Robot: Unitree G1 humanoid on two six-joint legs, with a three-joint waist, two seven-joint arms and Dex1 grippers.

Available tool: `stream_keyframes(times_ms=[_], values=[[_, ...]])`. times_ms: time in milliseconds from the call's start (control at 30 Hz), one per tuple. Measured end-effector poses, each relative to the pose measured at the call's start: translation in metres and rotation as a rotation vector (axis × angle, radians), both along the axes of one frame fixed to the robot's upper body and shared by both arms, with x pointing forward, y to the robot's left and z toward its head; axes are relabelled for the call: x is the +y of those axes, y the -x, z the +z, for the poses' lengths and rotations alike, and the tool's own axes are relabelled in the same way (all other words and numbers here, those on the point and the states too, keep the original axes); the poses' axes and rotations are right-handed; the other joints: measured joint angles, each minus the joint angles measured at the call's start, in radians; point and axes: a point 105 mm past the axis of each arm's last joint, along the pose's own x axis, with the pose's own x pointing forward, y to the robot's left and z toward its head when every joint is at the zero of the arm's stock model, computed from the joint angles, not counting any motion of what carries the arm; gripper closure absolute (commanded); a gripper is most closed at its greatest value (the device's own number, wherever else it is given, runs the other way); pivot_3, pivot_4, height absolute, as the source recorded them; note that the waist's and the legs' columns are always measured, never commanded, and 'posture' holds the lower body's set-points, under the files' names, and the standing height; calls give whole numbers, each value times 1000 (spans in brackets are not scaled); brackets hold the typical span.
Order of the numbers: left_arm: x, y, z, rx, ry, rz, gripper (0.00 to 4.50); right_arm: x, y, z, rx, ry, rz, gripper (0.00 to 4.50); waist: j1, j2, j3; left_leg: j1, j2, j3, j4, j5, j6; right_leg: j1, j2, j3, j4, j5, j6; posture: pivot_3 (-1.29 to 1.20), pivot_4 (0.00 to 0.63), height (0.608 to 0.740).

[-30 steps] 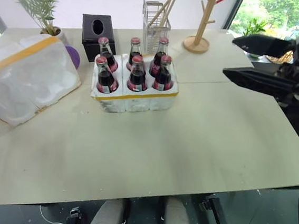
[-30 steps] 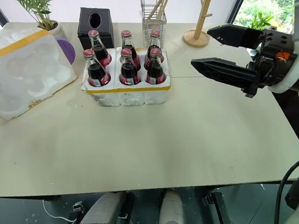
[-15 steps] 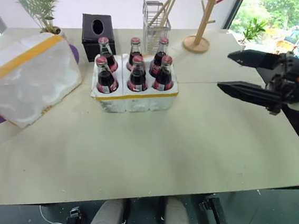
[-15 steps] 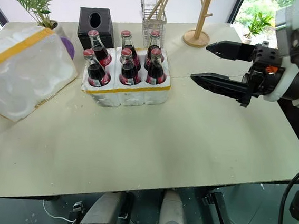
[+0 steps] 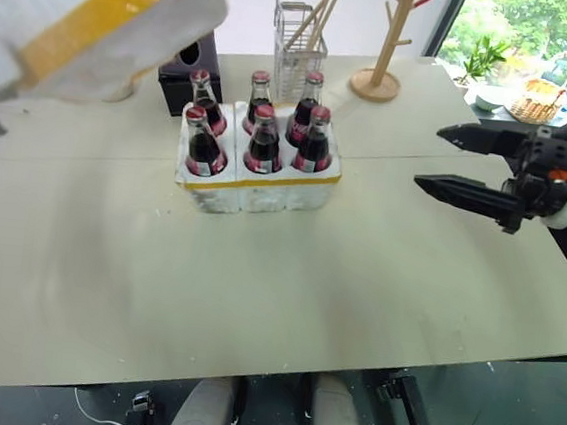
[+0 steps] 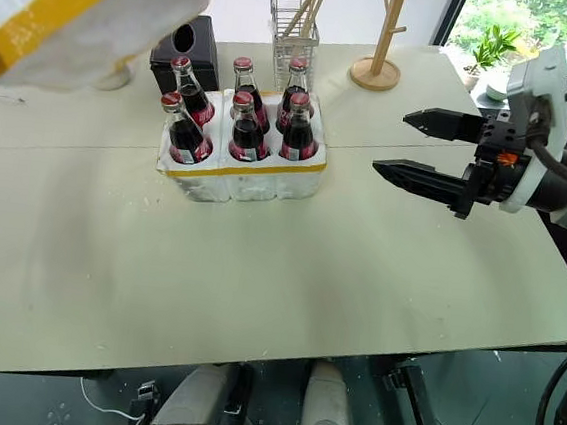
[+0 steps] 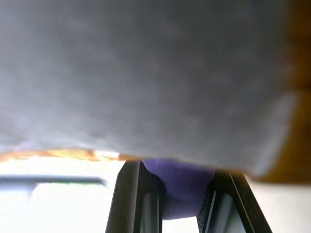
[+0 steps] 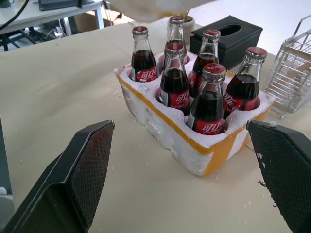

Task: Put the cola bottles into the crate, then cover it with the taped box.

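Several cola bottles (image 5: 264, 140) with red caps stand upright in the holes of the crate (image 5: 256, 188), a low white foam tray with a yellow band, at the table's middle back. The taped box (image 5: 92, 13), white foam with a wide yellow stripe, hangs tilted in the air above the table's back left, higher than the bottles. In the left wrist view my left gripper (image 7: 180, 182) is shut on a purple piece (image 7: 177, 187) under the box's edge. My right gripper (image 5: 428, 158) hovers open to the right of the crate, pointing at it, with nothing between its fingers (image 8: 73, 179).
A black tissue box (image 5: 180, 62) sits behind the crate, partly hidden by the lifted box. A wire rack (image 5: 300, 38) and a wooden stand (image 5: 385, 42) stand at the back. The beige table (image 5: 256, 290) runs wide in front of the crate.
The taped box has left the table at the left and risen up and toward the right. My right gripper has sunk a little and stays open.
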Motion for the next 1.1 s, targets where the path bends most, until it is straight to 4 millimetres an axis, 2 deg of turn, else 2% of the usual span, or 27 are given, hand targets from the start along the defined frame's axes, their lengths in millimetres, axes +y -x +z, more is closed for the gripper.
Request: stream_keyframes(times_ms=[67,167,300,467,767,1100], values=[[-25,-3,7,-94,-57,-35,4240,-1,-1,-1,-2,-1,-11,0,-1,0,0,0,0,0,0,0,0,0,0,0,0,0,0,0,150,740],[-71,-2,6,-190,-210,-101,4240,-6,-3,-4,10,-10,-37,0,-4,0,0,0,0,0,-1,1,-1,-1,1,0,0,0,0,0,150,740],[-98,3,-8,-201,-319,-119,4240,-10,-5,-4,10,-20,-64,0,-3,1,0,0,0,0,-1,0,0,-1,1,0,-1,0,0,0,150,740],[-106,7,-29,-182,-440,-63,4240,-14,-6,-9,25,-24,-88,0,0,0,0,1,0,0,-1,0,-1,0,1,0,-1,0,0,0,150,740],[-127,14,-31,-262,-654,-53,4240,-16,-7,-4,8,-56,-116,0,17,0,0,1,0,0,-1,0,-1,0,1,0,-2,0,0,0,150,740],[-118,3,-41,-224,-632,3,4240,-14,-8,-3,8,-86,-118,0,22,0,0,1,0,0,-1,0,-1,1,1,0,-2,0,0,0,150,740]])
